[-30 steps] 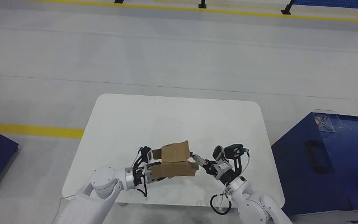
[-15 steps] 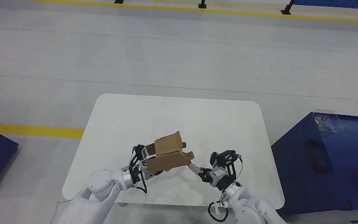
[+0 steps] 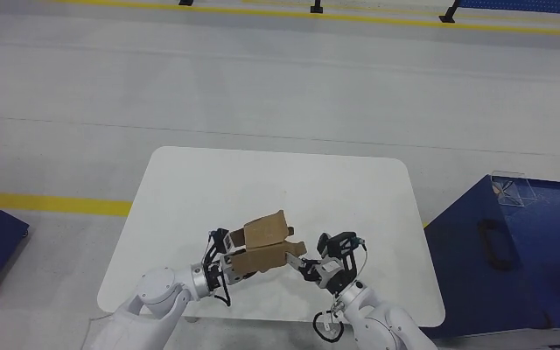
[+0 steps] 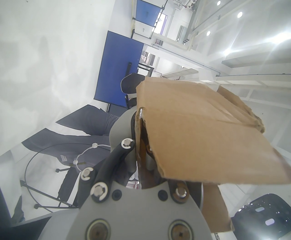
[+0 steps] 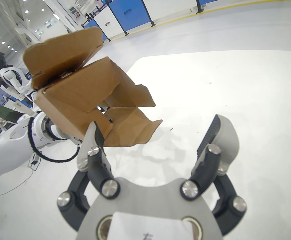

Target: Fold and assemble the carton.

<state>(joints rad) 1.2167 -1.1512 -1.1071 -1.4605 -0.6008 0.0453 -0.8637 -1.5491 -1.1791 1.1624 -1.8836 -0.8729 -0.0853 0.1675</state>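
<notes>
Top view first: the carton [image 3: 265, 244] hangs in the air over the near part of the white table [image 3: 262, 179], between my two arms. The left arm [image 3: 166, 287] sits at the near left edge, and the left jaws are pinched on the end of the carton nearest them. In the left wrist view the carton [image 4: 200, 136] is right against the camera, with one edge running down between the jaws.

The carton is half formed: a box-shaped body with loose flaps standing open on top and at the end turned toward the right arm [image 3: 372, 308]. The right jaws are spread wide. In the right wrist view one finger [image 5: 91, 138] lies against the lowest flap of the carton [image 5: 75, 97], while the other finger [image 5: 224, 136] stands free over the table [image 5: 216, 79]. I can see the carton's shadow on the table top just beneath it, so it is clear of the surface.

The table top is plain white with rounded corners and a few small dark specks. Around it lies a pale grey floor [image 3: 280, 79], with a yellow line [image 3: 61, 205] running off to the left and another along the far side. A blue panel [image 3: 499, 254] stands beside the table's right edge. In the right wrist view, blue boards [image 5: 138, 16] line the far side of the hall. Ceiling lights [image 4: 238, 14] glare in the left wrist view.
</notes>
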